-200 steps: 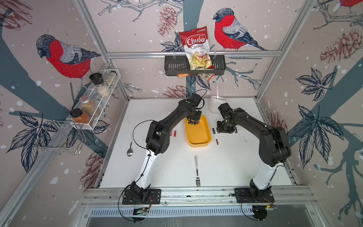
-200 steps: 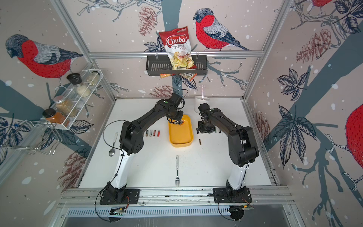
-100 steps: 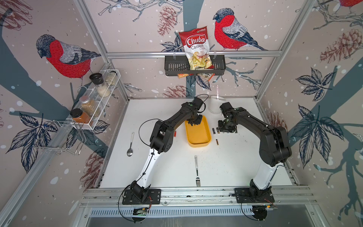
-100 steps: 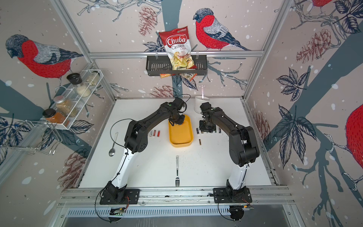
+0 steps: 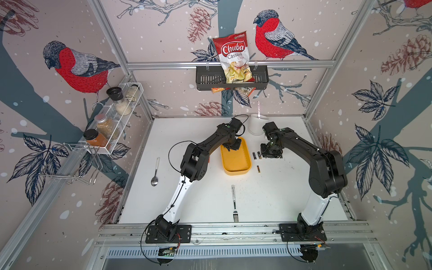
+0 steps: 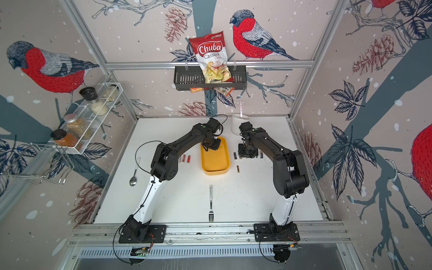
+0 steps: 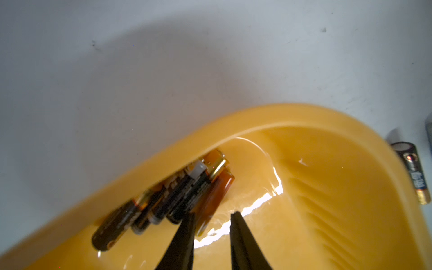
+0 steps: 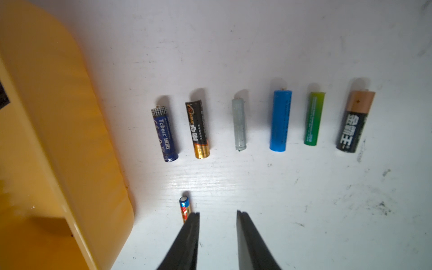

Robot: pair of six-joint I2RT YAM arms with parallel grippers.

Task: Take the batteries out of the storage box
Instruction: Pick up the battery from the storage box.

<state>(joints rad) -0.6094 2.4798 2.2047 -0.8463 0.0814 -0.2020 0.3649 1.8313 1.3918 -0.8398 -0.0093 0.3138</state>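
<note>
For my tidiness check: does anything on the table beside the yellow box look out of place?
Six batteries lie in a neat row, but one small red-and-blue battery lies alone outside that row, close by the right gripper.

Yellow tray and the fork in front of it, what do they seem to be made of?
Tray: likely moulded plastic with a glossy finish. It shows bright glare streaks, a smooth rounded rim and ridges moulded into the floor.
Fork: probably metal, with silvery tines and neck and a dull shine. The handle looks paler, so its material is unclear.
</note>
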